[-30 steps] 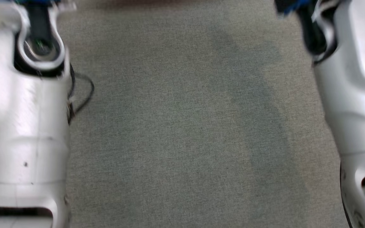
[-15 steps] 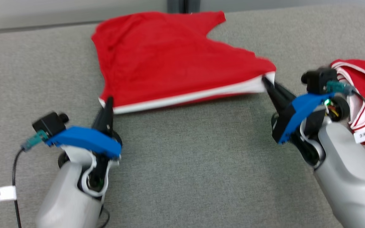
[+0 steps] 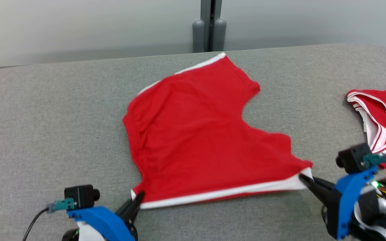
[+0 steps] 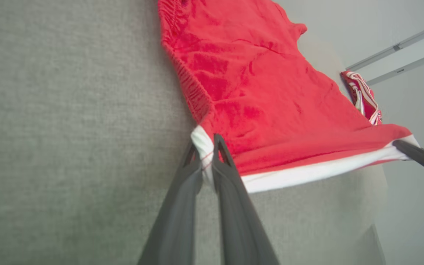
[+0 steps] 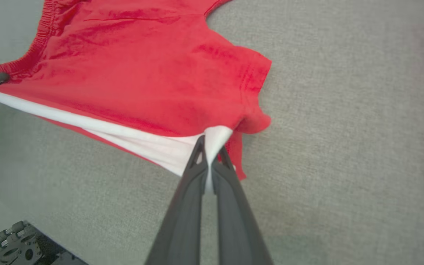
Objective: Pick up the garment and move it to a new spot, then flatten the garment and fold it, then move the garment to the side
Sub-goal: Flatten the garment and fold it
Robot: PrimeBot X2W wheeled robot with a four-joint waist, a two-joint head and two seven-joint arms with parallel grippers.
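Red shorts [image 3: 196,134] lie spread across the middle of the grey cushion [image 3: 45,117], white-striped side toward the robot. The left gripper [image 3: 140,194] pinches the stripe's waistband corner, fingers pressed together on the cloth. The right gripper [image 3: 302,176] pinches the stripe's other end, at the leg hem, and the stripe runs straight between them. A second red-and-white garment [image 3: 384,117] lies apart at the right.

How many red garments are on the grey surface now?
2. Red shorts lie spread in the middle, their near edge pinched by the left gripper and right gripper. A second garment lies bunched at the far right, partly cut off by the frame; others may be out of view.
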